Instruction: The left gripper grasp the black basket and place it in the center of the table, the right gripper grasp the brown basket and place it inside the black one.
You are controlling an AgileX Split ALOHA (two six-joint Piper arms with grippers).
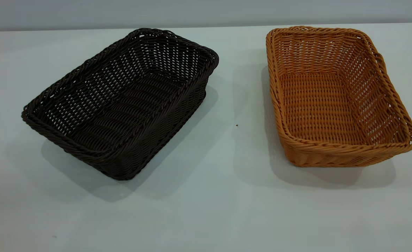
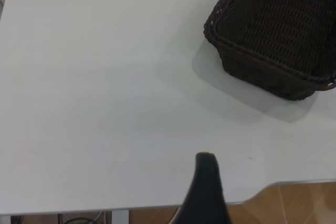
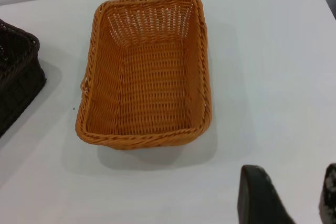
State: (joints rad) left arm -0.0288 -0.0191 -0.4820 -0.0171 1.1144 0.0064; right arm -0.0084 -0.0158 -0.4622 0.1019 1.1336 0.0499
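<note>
Right gripper (image 3: 290, 195) released: two dark fingertips (image 3: 257, 192) set apart with bare tabletop between them, hanging over the near edge of the table (image 1: 206, 210), short of the brown basket (image 1: 335, 98). Left gripper (image 2: 206, 182) showing a single dark fingertip over the table's near edge; cannot tell whether released or clenched. Holding nothing, either one, and touching neither basket.

Farther in, on the left half of the table: the black basket (image 1: 122, 105), upright on its base, turned askew so that one corner points toward the near edge and the opposite corner toward the far edge. Very dark woven wicker, sloping open-weave sides, braided rim, nothing inside.

On the right half, well apart from the black one: the brown basket, orange-tan wicker of the same build, upright, long sides running roughly near to far, one short side toward the near edge. Nothing inside. A strip of bare pale tabletop between the two, with a tiny dark speck (image 1: 237, 125) lying on it.

Beyond both, the far edge of the table against a plain grey wall (image 1: 206, 12).
</note>
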